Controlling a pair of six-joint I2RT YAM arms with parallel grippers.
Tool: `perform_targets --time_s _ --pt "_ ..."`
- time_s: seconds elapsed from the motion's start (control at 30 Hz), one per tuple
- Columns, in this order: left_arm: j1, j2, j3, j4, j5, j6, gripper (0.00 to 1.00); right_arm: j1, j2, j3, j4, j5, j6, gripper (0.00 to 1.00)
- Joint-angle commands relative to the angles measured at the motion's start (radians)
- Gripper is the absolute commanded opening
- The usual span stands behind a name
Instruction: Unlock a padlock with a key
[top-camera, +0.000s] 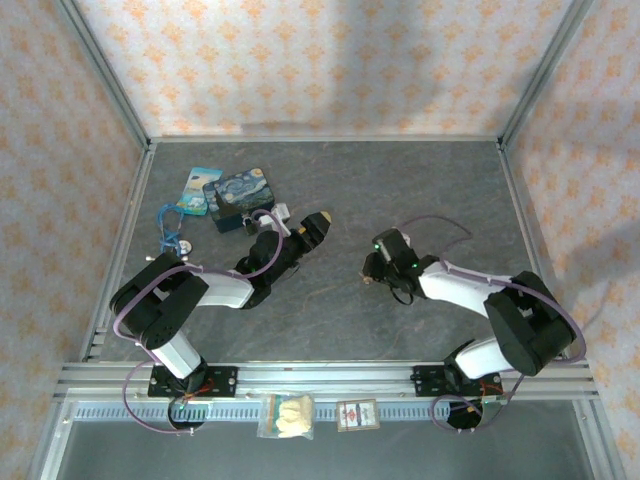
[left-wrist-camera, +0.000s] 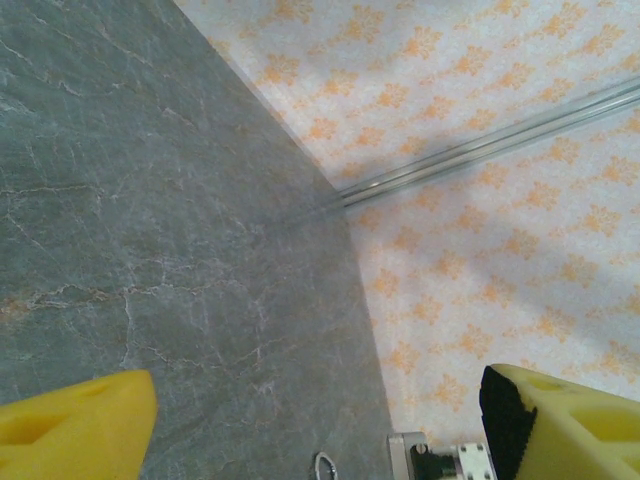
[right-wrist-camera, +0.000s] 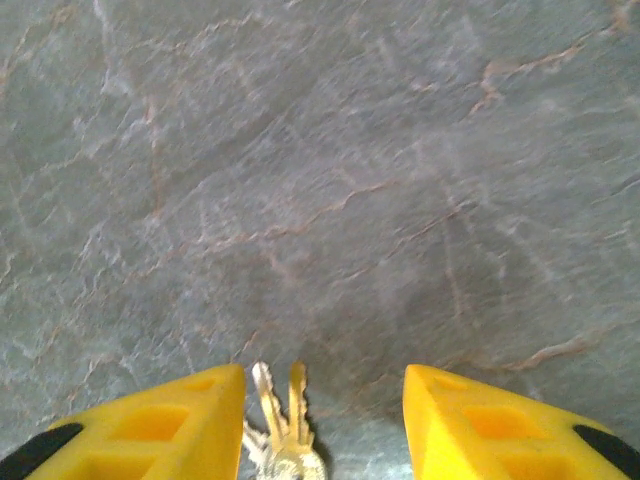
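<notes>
- Top external view: the left arm (top-camera: 200, 290) reaches from the lower left toward the middle of the grey table (top-camera: 420, 190). The left gripper (top-camera: 320, 222) is just left of centre, pointing to the upper right.
- The right arm (top-camera: 480, 295) comes in from the lower right. The right gripper (top-camera: 371, 272) is low over the table, a little right of centre and well apart from the left one.
- A blue tin (top-camera: 247, 195) lies in the upper left, with a blue card (top-camera: 198, 190) touching its left side. Thin wire loops (top-camera: 170, 228) lie below the card.
- A tiny dark thing at the tin's lower edge looks like the padlock (top-camera: 243, 222), but it is too small to be sure. It is near the left arm's wrist.
- Two small packets (top-camera: 285, 415) sit on the rail at the bottom edge.
- Left wrist view: the yellow fingers (left-wrist-camera: 80, 425) stand in the two lower corners with their jaws wide apart. Bare table and patterned wall show between them, and they hold nothing.
- A small metal ring (left-wrist-camera: 325, 465) sits at the bottom edge. I cannot tell what it is.
- Right wrist view: the jaws are parted, one yellow finger in each lower corner.
- The key (right-wrist-camera: 282, 425), a small silvery bunch, lies on the table at bottom centre, in the gap between the jaws. It is close against the finger on the frame's left and clear of the other, so it is not pinched.
</notes>
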Motion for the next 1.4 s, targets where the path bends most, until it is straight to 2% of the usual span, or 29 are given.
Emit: perform_targets --time_s 0.0,0.23,0.63,0.97,1.03,1.2,1.37 --pt "0.011 -0.032 0.015 -0.013 -0.023 0.019 0.83 0.026 -0.005 -0.001 -0.023 0.009 0.019 0.46" --pt "0.014 -0.029 0.027 -0.016 -0.013 0.023 0.83 0.059 0.053 0.018 -0.036 0.028 0.042 0.45" --pt "0.024 -0.041 0.009 -0.010 -0.020 0.020 0.83 0.061 0.154 0.024 -0.087 0.098 0.081 0.31" --pt "0.031 -0.063 0.016 -0.023 -0.022 0.031 0.83 0.077 0.234 0.026 -0.158 0.169 0.103 0.27" --pt "0.031 -0.069 0.014 -0.024 -0.022 0.032 0.83 0.095 0.240 0.025 -0.165 0.200 0.112 0.22" --pt "0.031 -0.080 0.005 -0.029 -0.026 0.038 0.83 0.101 0.262 0.025 -0.136 0.224 0.099 0.01" --pt "0.031 -0.077 -0.004 -0.026 -0.014 0.034 0.83 0.099 0.231 0.054 -0.094 0.215 0.034 0.00"
